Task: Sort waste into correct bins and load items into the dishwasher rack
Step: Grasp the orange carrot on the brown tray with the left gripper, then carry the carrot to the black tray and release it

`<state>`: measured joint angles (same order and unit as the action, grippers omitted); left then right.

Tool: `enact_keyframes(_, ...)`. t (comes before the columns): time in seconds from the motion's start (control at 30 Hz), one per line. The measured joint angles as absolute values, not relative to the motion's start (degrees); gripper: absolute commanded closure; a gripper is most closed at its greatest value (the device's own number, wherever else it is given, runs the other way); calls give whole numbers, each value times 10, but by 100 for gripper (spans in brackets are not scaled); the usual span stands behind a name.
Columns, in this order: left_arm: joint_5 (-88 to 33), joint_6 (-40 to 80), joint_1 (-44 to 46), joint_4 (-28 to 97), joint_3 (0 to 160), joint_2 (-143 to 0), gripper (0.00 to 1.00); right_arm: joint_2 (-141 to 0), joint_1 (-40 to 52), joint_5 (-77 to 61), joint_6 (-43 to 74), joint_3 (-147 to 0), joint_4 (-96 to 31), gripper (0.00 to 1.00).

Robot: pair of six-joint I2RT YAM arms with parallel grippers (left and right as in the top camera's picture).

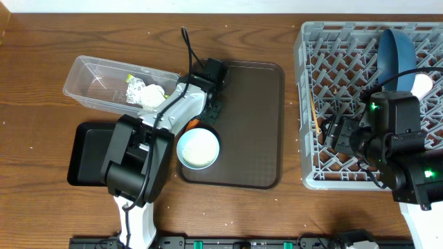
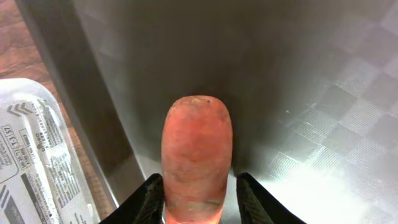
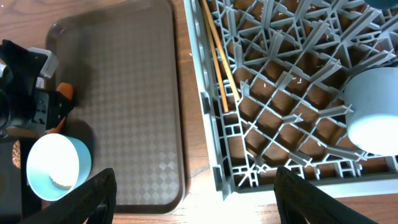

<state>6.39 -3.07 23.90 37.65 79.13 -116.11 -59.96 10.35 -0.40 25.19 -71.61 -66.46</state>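
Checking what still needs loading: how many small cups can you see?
2. The blue-inside cup stands on the brown tray; the other cup sits in the grey rack beside the dark-blue bowl. The right arm hides part of the rack, so more may be there.

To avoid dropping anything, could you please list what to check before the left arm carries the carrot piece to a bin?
1. Grip on the carrot piece in the left gripper: ok.
2. Lift of the carrot piece off the brown tray: cannot tell.
3. Room in the clear tub beside the wrapper: ok.
4. Access to the black tray: cannot tell, the left arm covers part.
5. Position of the right gripper, open, empty, over the rack: ok.
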Motion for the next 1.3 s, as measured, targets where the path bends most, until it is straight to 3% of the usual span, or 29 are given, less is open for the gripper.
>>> enact_keyframes(0.17, 58, -33, 241, 382, 791, -1158, 74, -600, 103, -4, 252, -716, -665, 26)
enact_keyframes(0.53, 42, -30, 241, 391, 791, -1046, 74, -600, 103, -4, 252, -716, -665, 26)
enact_keyframes(0.77, 81, 3, 241, 476, 792, -913, 72, -600, 103, -4, 252, -716, -666, 26)
enact_keyframes(1.0, 159, 162, 181, 613, 792, -851, 71, -600, 103, -4, 252, -716, -666, 26)
enact_keyframes(1.3, 179, 445, -5, 570, 666, -851, 73, -600, 103, -4, 252, -716, -672, 25)
